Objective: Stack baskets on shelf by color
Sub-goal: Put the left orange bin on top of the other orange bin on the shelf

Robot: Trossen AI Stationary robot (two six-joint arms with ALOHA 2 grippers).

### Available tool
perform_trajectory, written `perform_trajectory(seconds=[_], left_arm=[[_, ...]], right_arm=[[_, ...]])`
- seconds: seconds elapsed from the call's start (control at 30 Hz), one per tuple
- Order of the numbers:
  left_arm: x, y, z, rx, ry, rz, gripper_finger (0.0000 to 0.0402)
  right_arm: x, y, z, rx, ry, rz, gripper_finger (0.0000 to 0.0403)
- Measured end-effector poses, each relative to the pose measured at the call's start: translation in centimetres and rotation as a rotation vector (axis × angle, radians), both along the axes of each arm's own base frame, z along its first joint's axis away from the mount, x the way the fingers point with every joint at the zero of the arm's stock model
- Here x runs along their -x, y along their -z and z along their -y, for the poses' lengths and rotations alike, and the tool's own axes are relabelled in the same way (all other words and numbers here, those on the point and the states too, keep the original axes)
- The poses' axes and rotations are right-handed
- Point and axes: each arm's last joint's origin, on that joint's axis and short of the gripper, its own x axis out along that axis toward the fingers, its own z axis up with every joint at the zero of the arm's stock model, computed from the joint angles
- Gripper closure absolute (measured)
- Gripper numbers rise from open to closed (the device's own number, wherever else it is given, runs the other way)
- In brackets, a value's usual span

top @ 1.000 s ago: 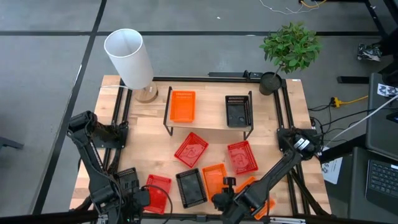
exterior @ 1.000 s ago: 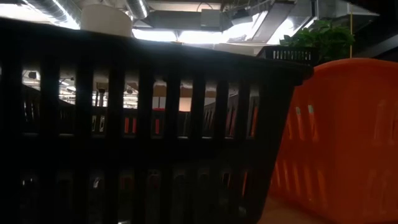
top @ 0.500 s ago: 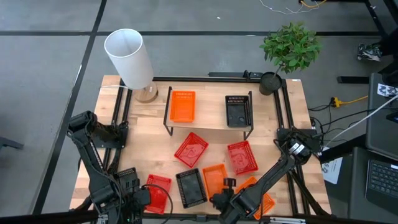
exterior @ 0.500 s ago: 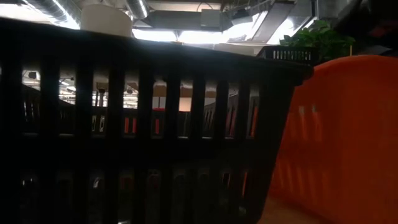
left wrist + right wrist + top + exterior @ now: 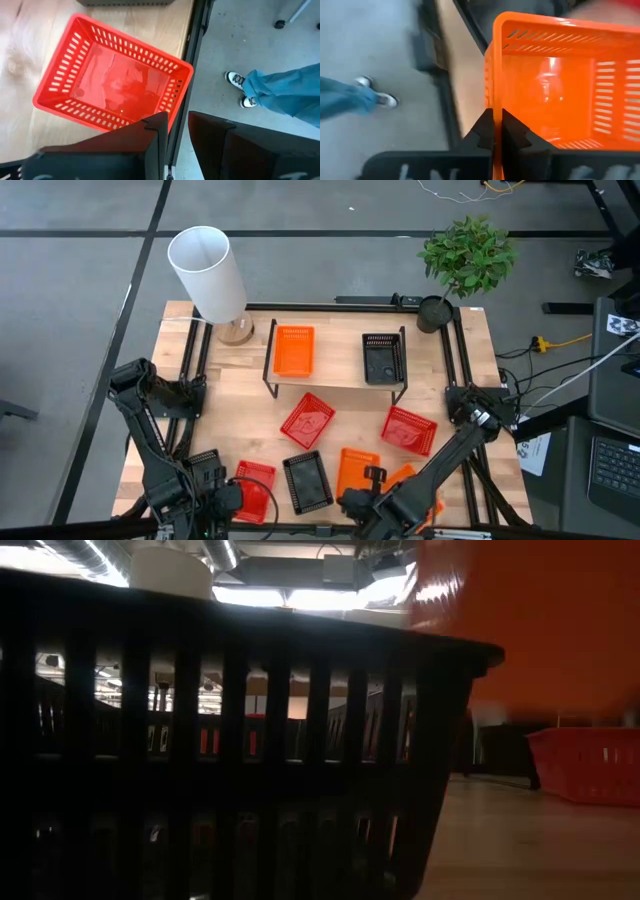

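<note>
From above, a wooden table (image 5: 250,415) holds a low shelf (image 5: 335,385) near its far edge. An orange basket (image 5: 294,349) sits on the shelf's left part and a black basket (image 5: 383,358) on its right, both with long axes running front to back. In front of the shelf lie two red baskets, one tilted diagonally (image 5: 307,419) and one (image 5: 408,429) turned crosswise that lay more upright a second ago. Near the front edge are a red basket (image 5: 254,477), a black basket (image 5: 306,480) and a lifted orange basket (image 5: 356,470) whose long axis runs front to back. The right gripper (image 5: 374,478) pinches this basket's near rim, which has shifted slightly since the earlier frame. Another orange basket (image 5: 420,498) lies partly under the right arm. The left gripper (image 5: 232,498) waits at the front left.

The low view shows the black basket's wall (image 5: 230,750) up close, the orange basket's underside (image 5: 530,620) now raised overhead, where earlier it stood on the table, and a red basket (image 5: 590,762) beyond.

The left wrist view shows the left fingers (image 5: 160,145) partly apart, holding nothing, over the red basket (image 5: 112,82), plus a person's trouser leg and shoes (image 5: 250,90).

The right wrist view shows the right fingers (image 5: 487,131) closed tight on the orange basket's rim (image 5: 560,85).
</note>
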Motion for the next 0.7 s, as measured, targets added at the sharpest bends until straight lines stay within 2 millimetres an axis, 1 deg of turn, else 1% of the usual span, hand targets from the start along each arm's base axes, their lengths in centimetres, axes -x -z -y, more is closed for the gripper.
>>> perform_trajectory(seconds=[0.1, 0.17, 0.23, 0.33, 0.43, 0.5, 0.57, 0.63, 0.7], left_arm=[[0.0, 0.0, 0.0, -0.004, -0.004, 0.008, 0.0333], [0.0, 0.0, 0.0, -0.004, -0.005, 0.008, 0.0333], [0.0, 0.0, 0.0, -0.004, -0.004, 0.008, 0.0333], [0.0, -0.1, 0.0, 0.001, -0.005, 0.010, 0.0333], [-0.1, -0.1, 0.1, 0.006, -0.005, 0.014, 0.0333], [-0.1, -0.1, 0.0, 0.004, -0.006, 0.014, 0.0333], [-0.1, -0.1, 0.0, 0.002, -0.008, 0.018, 0.0333], [-0.1, -0.1, 0.0, -0.007, -0.015, 0.032, 0.0333], [-0.2, -0.1, 0.0, -0.018, -0.026, 0.051, 0.0333]], right_arm=[[-0.1, -4.0, 0.1, -0.009, -0.010, 0.128, 0.0400], [-0.2, -6.6, 0.3, 0.011, -0.019, 0.249, 0.0400], [-0.3, -8.5, 0.8, 0.046, -0.003, 0.410, 0.0401], [-0.6, -10.7, 1.9, 0.191, 0.060, 0.623, 0.0401], [-1.6, -12.6, 3.6, 0.410, 0.128, 0.749, 0.0401], [-2.5, -13.7, 4.9, 0.538, 0.163, 0.786, 0.0401], [-4.2, -14.5, 6.6, 0.605, 0.177, 0.808, 0.0401], [-6.1, -15.1, 8.7, 0.630, 0.144, 0.823, 0.0401], [-7.9, -15.6, 10.9, 0.602, 0.082, 0.852, 0.0401]])
